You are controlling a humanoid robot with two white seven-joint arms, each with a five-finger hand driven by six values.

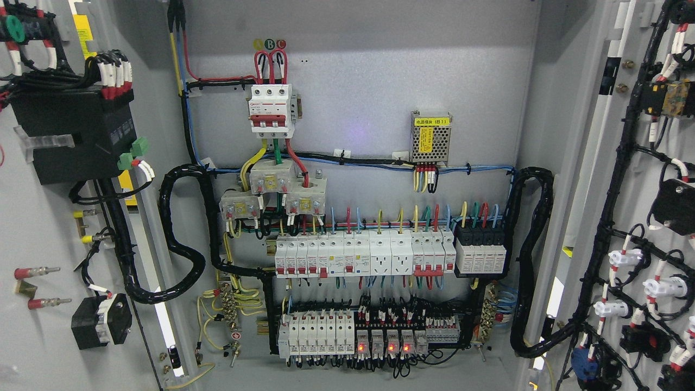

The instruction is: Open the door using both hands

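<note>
We are looking straight into an electrical cabinet with both doors swung wide: the left door (38, 217) is filling the picture's left edge and the right door (640, 217) is filling the right edge, each showing us its inner face. Neither robot hand is appearing anywhere in the head view, so we cannot tell whether the fingers are wide, narrow or holding anything. We are judging the opening step as essentially finished, since the back panel (358, 81) is lying fully exposed between the two leaves. If anything is remaining, we are reckoning it is only a matter of keeping both arms clear of the wiring on the doors, because both leaves are carrying hardware that could snag. The left door is bearing a black box (73, 136) with red-and-white ferruled leads, green plugs just beside it, and a smaller black block (100, 320) lower down; a thick black conduit (179, 233) is looping from that door into the cabinet. The right door is carrying a black wire loom (613, 228) feeding white and black switch backs. Inside, we are noting a three-pole breaker (270, 108) at upper left, a small perforated power supply (431, 137) with a yellow label to its right, a row of white breakers (364, 255) across the middle, and relays (385, 342) glowing red along the bottom row.
</note>
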